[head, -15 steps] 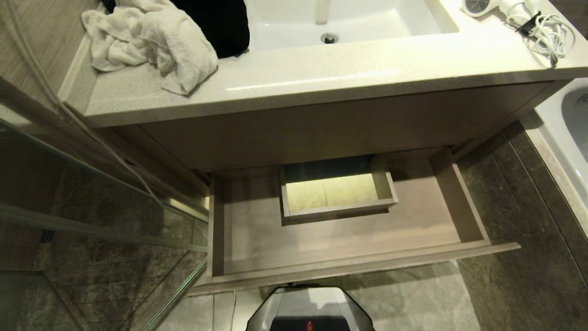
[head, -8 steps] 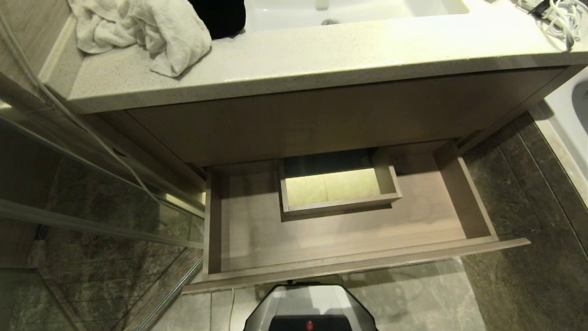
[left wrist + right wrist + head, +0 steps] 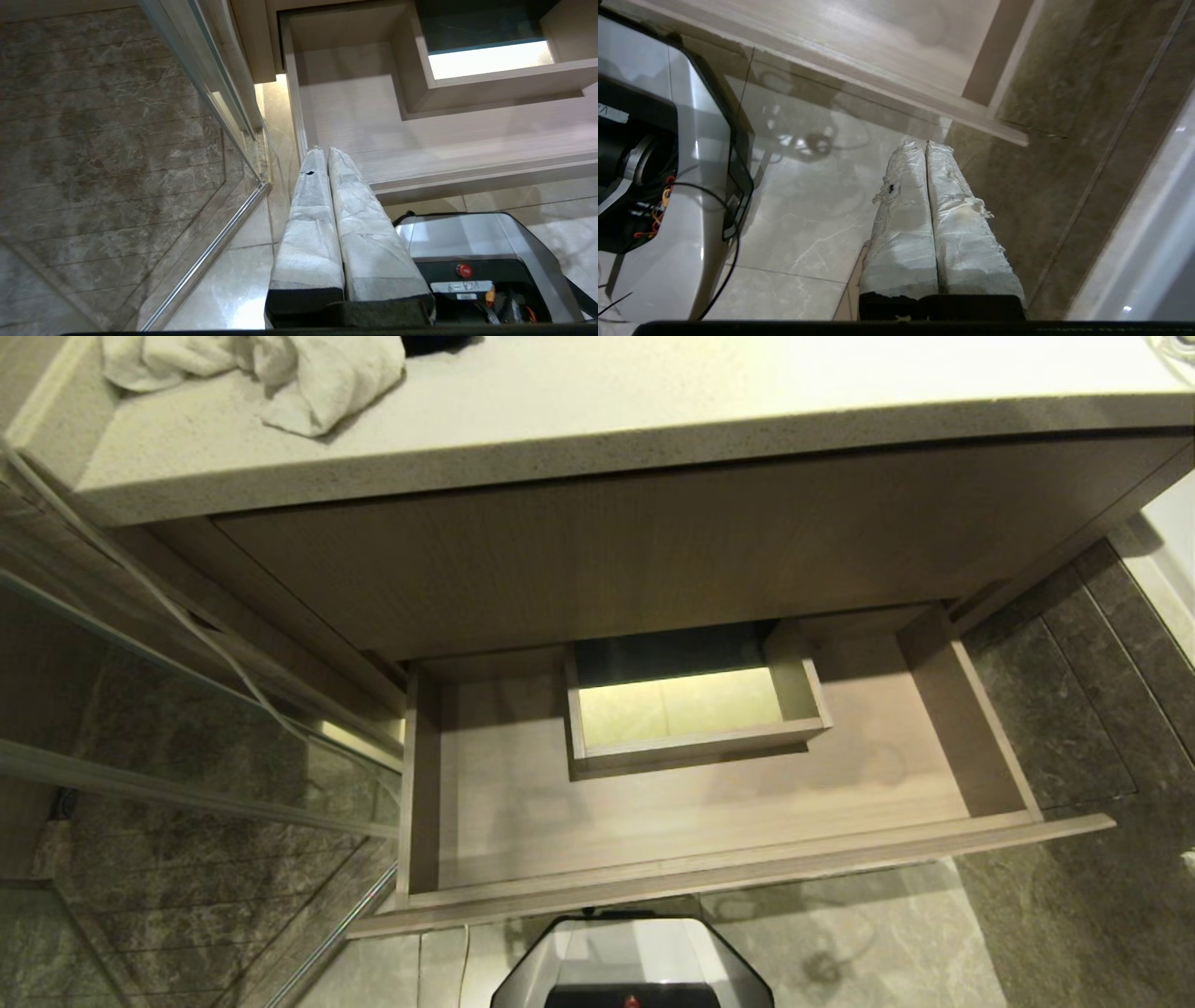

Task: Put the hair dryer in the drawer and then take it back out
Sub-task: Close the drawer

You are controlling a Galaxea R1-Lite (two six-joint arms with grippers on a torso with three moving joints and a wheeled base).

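Drawer (image 3: 709, 821) pulled open, nothing inside. Left gripper (image 3: 327, 151) and right gripper (image 3: 924, 144) pinched closed, empty, low before drawer front. Next: keep sinking toward open drawer, pincers shut.

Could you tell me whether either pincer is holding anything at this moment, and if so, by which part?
Nothing is held. The left pincer and the right pincer are both shut with nothing between their fingers, hanging over the floor in front of the open drawer.

Silver-grey angular base housing (image 3: 635, 957) with black inset, red round button (image 3: 463, 269), white label strip, orange and black wiring, left gripper (image 3: 325, 151) and right gripper (image 3: 924, 144) fingers wrapped in crinkled white tape, black mounts
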